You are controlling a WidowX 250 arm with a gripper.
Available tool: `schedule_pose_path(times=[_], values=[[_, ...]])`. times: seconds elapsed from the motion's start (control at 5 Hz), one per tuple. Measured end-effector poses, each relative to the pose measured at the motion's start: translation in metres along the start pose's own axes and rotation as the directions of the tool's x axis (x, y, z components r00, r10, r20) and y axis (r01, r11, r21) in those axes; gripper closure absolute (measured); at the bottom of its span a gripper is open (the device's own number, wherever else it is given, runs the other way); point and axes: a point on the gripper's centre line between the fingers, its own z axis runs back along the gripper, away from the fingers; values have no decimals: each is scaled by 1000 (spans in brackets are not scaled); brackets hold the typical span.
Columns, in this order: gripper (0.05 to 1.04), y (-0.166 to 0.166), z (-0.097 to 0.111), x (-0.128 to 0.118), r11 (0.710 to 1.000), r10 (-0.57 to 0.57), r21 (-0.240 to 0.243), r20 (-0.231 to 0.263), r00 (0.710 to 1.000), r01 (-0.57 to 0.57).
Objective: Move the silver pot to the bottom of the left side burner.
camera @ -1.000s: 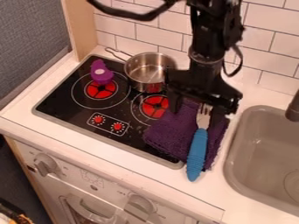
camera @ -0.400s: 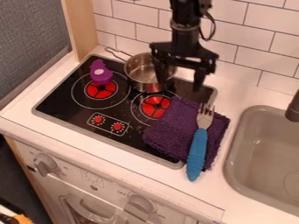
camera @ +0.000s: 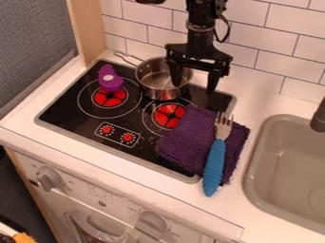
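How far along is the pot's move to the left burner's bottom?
Nothing looks done: the silver saucepan stands behind and right of the left burner. Nothing is in hand; the gripper is open by the pan's right rim. Grasping, moving and placing remain.

I can't read any words or numbers from my end. On the white oven front (camera: 75,186), between the left knob (camera: 48,179) and the right knob (camera: 152,223), I see a faint printed patch (camera: 100,191). Small marks near the right knob might be lettering, but they're too faint for me to make out. On the black stovetop (camera: 66,110), a thin pale outline frames two red dials (camera: 128,137), with tiny pale marks around them that I can't read either.
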Motion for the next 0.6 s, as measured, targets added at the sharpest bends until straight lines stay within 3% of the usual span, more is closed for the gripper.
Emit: schedule_pose_path(times=[0.2, 0.6], values=[[137, 3, -13, 8, 1000, -14, 1, -23, 1000, 14], [707, 6, -14, 10, 1000, -11, -5, -15, 1000, 11]])
